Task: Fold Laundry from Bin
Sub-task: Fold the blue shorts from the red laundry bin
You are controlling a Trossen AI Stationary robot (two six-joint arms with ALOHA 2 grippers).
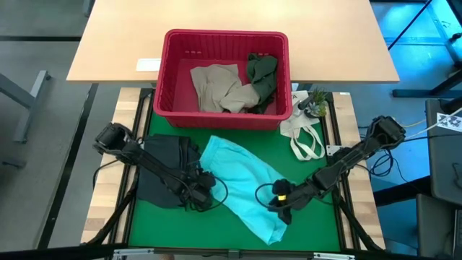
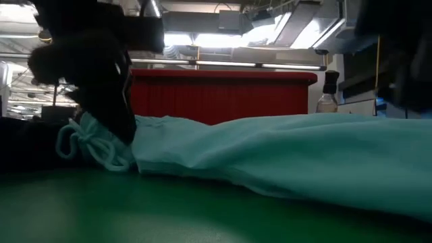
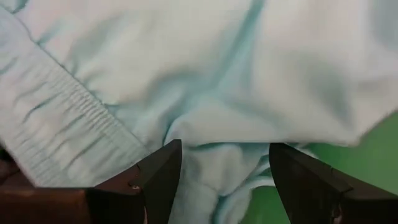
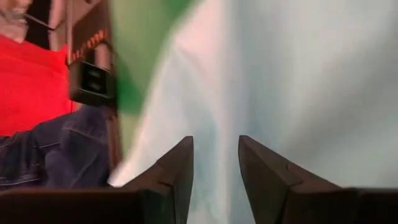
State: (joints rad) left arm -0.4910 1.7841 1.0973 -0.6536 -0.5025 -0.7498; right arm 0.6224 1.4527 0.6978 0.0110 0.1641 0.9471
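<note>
Left claw (image 1: 204, 189), jaws wide and empty, and right claw (image 1: 283, 204), half-closed on their fabric, flank unfolded teal shorts (image 1: 242, 184). Two garments wait in the red bin (image 1: 224, 37) at twelve o'clock.

A green mat (image 1: 238, 235) fills the lower middle of the high view, and above it, across the top of the frame, runs a pale wooden tabletop (image 1: 339, 43) with a small white card (image 1: 148, 65) at its left centre. Right of centre lie a white cloth bag with loop handles (image 1: 307, 141) and, just above it, a small green plant (image 1: 315, 103). In the low view a bottle with a dark cap (image 2: 327, 94) stands at the right, and the right wrist view's left edge shows what may be a person in a red top and blue jeans (image 4: 37, 124).
</note>
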